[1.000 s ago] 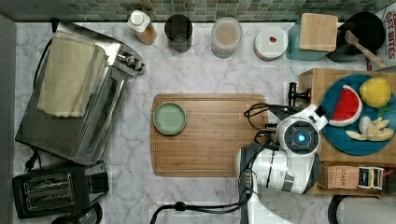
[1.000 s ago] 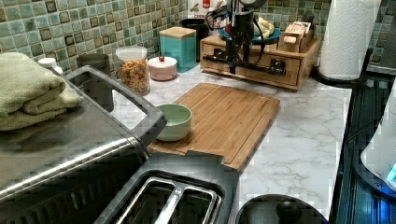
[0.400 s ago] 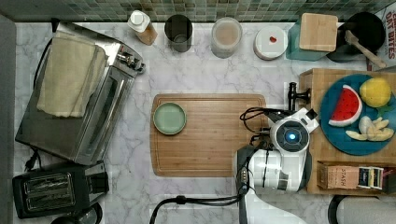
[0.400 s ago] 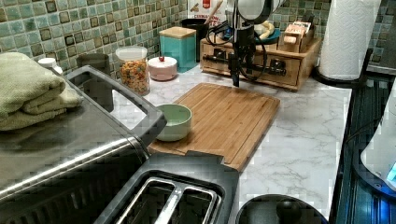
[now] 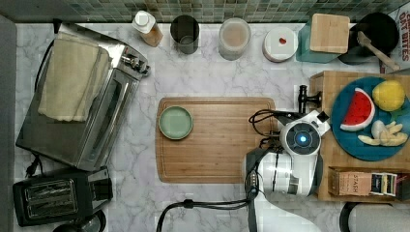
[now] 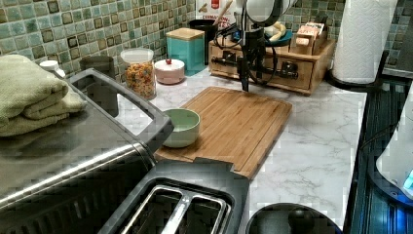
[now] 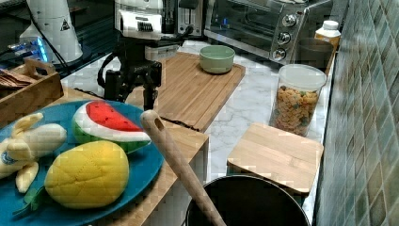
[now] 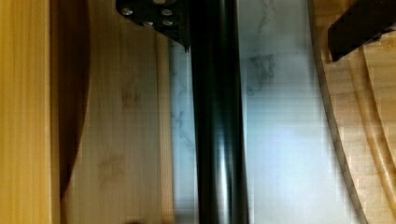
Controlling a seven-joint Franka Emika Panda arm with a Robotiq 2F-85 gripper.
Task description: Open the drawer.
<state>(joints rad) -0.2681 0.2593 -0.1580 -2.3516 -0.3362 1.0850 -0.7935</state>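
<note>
Clearly the pincer point(image 6: 245, 73) hangs at the drawer's point(image 6: 265, 72) front so its fingers straddle the black bar handle point(image 8: 218, 121); they look spread, one each side, gripping nothing. Light-wood and shallow, the drawer sits in the organizer under the fruit plate point(image 5: 367, 121), between cutting board point(image 5: 217, 140) and paper towel roll point(image 6: 363, 39) on the table point(image 6: 311, 146).

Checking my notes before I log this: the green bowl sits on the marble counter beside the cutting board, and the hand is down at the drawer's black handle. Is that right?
Not quite. In the top view the green bowl sits on the cutting board itself, near the top view's left edge of it. The rest holds: the hand is down at the drawer's black handle.
</note>
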